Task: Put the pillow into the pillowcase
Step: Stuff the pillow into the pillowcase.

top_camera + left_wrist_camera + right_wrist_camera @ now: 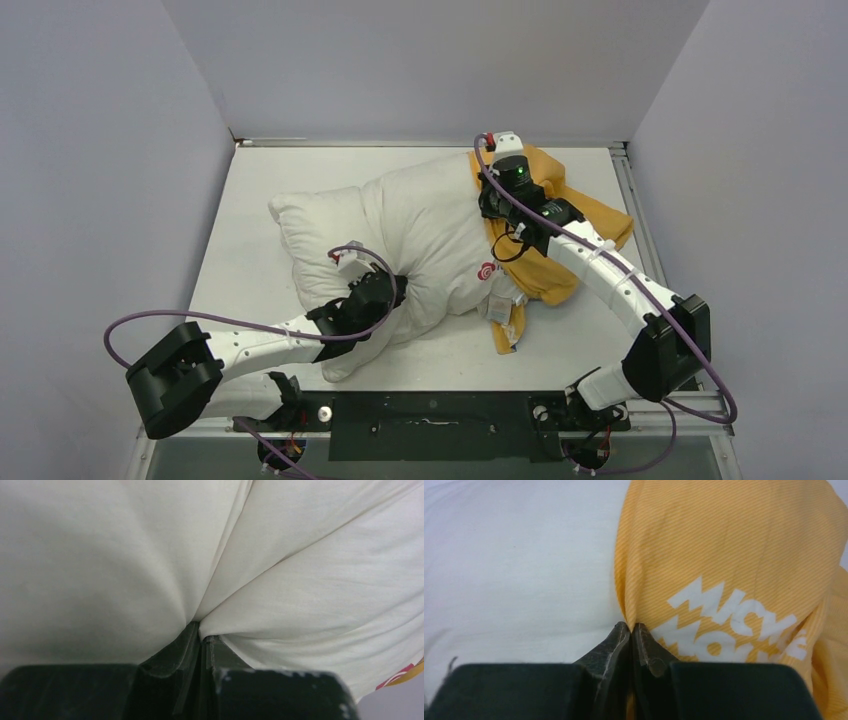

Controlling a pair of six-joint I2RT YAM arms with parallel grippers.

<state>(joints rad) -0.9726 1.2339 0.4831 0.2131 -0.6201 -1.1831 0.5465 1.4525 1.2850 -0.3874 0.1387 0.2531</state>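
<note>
One bench sits between walls on the left, far and right, with bare room along its left and near edges. One pillow lies slanted across the middle. Its right end meets one orange pillowcase bunched at the far right; whether any of it is inside, I cannot tell. The left gripper is clamped on pillow fabric, and the right gripper is clamped on the pillowcase edge.

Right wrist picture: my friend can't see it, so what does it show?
The right gripper is shut on the edge of the orange-yellow pillowcase, which has white lettering. The plain white pillow fills the left side.
</note>
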